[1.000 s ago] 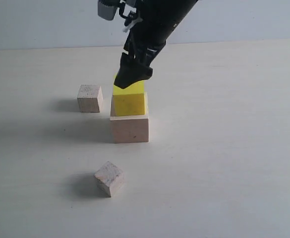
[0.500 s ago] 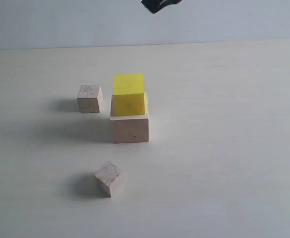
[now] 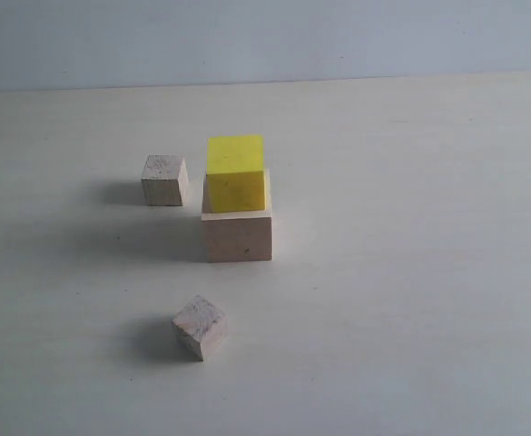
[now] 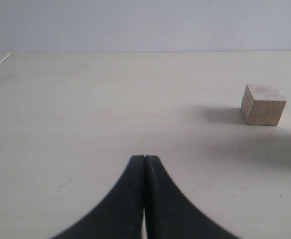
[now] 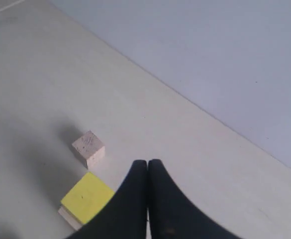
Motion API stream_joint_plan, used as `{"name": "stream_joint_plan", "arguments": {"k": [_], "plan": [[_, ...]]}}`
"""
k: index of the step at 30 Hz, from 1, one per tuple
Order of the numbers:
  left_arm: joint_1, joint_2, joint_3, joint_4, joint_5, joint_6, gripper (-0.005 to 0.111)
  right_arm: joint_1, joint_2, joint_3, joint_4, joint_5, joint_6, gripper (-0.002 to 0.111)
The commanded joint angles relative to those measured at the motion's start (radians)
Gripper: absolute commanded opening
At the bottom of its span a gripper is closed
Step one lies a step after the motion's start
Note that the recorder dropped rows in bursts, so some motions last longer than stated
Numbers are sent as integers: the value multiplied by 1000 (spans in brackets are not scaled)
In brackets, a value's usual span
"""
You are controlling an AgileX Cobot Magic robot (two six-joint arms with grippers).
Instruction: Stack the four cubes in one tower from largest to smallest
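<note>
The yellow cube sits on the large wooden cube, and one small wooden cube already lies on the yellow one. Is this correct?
No: the exterior view shows both small wooden cubes on the table, none on the yellow cube, which does sit on the large wooden cube.

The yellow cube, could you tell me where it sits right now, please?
The yellow cube rests on the large cube, left of centre in the exterior view, a small cube to its left.

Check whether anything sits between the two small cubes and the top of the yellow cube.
Nothing visible. The yellow cube has a bare top; only table lies between it and the left small cube or the near small cube.
</note>
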Motion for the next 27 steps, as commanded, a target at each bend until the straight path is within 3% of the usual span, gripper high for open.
{"name": "stream_joint_plan", "arguments": {"k": [1,5,9,15,24,27], "plan": [[2,-6,3,0,-12,0,0,1,-129,69,-23,-15,80,0],[2,-6,3,-34,-94,-8,0,1,-265,188,-23,-26,88,0],[2,-6,3,-62,-262,-8,0,1,-417,312,-51,-92,140,0],[2,-6,3,-62,-502,-8,0,1,-608,472,-260,-139,310,0],[2,-6,3,-62,-611,-6,0,1,-708,537,-327,-26,338,0],[2,-6,3,-69,-606,-87,0,1,-710,537,-327,33,338,0]]}}
